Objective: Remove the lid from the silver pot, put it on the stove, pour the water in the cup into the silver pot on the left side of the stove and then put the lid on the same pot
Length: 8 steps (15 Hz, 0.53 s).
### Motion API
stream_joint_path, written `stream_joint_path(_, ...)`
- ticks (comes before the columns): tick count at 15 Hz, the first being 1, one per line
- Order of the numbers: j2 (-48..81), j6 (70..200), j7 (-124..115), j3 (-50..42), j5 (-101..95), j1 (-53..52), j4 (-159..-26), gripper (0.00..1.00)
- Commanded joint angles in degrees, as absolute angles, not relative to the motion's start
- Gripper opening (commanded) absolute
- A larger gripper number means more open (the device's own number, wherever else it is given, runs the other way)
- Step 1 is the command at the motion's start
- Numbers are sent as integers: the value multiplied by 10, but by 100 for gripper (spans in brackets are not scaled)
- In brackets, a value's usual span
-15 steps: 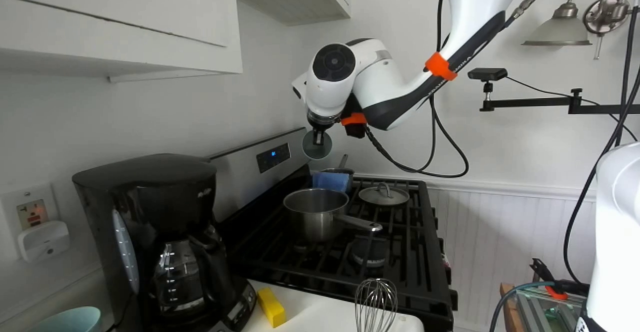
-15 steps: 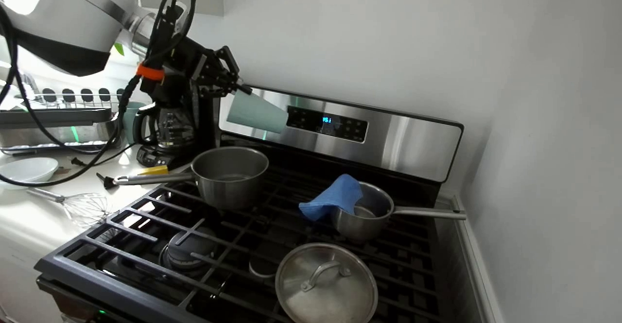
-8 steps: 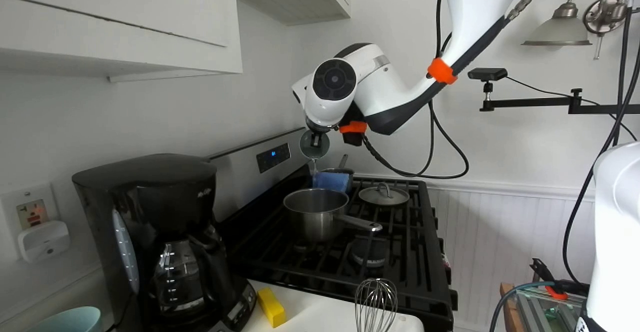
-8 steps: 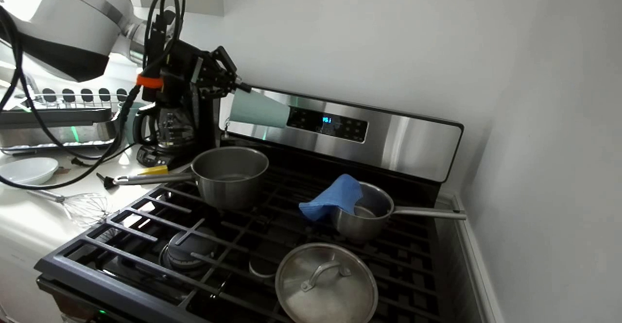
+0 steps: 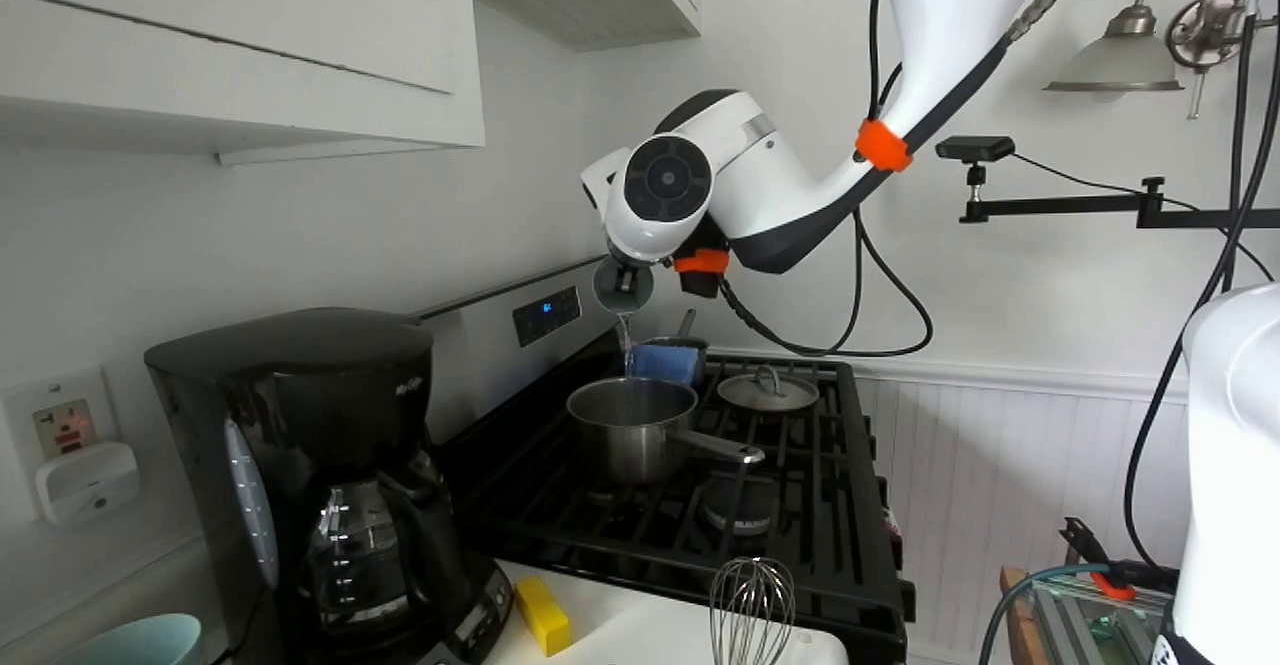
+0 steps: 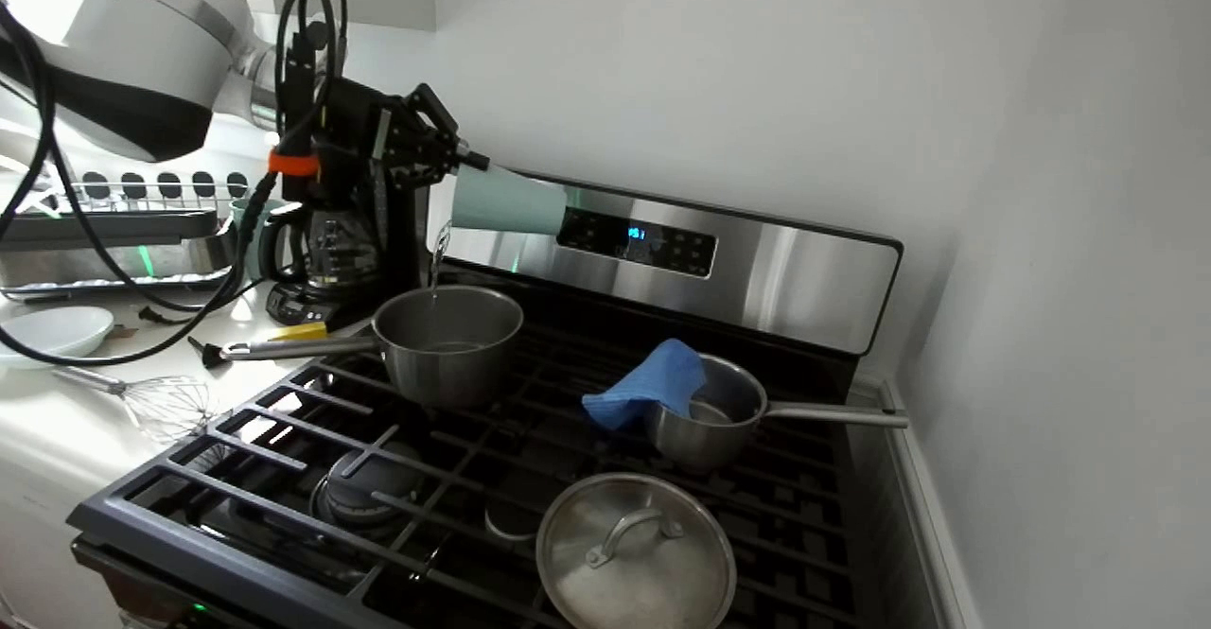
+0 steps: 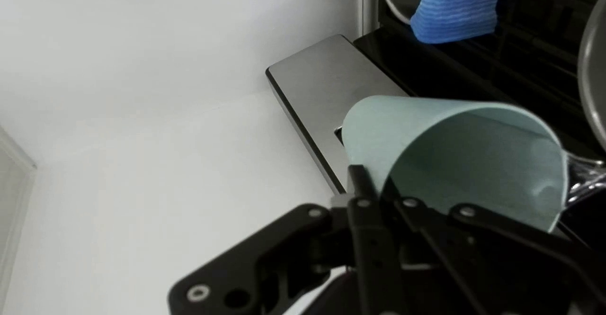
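Note:
Pinched at its rim, the pale mint cup (image 6: pixel 511 201) lies nearly on its side in the air, mouth dipping slightly. My gripper (image 6: pixel 473 162) is shut on its wall; in the wrist view one finger (image 7: pixel 358 178) is outside the cup (image 7: pixel 376 125) and the other reaches inside. Water (image 6: pixel 439 255) streams from the mouth down into the open silver pot (image 6: pixel 449 364) on the stove's left side. On the stove grates (image 6: pixel 397 553), the round lid (image 6: pixel 636 563) rests handle up at the front right. Both exterior views show pot (image 5: pixel 632 445) and lid (image 5: pixel 767 395).
A smaller pan (image 6: pixel 705 440) with a blue cloth (image 6: pixel 653 383) over its rim sits back right on the stove. The steel control panel (image 6: pixel 814 274) rises behind the cup. A coffee maker (image 5: pixel 300 395), yellow sponge (image 5: pixel 543 615) and whisk (image 5: pixel 752 610) occupy the counter beside the stove.
The cup has tipped further, from its base lower than its mouth to nearly level. Water, absent a second ago, first dribbled and now falls in a longer stream to the pot.

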State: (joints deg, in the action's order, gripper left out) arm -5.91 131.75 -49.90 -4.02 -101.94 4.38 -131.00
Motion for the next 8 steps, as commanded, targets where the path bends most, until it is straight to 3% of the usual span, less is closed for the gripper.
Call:
stream_joint_path(1,-63,1299,-524,-40,-1051,38,-1319,1)
stream_joint_path(8,-65,1298,-517,-42,-1048,38,-1318,1)
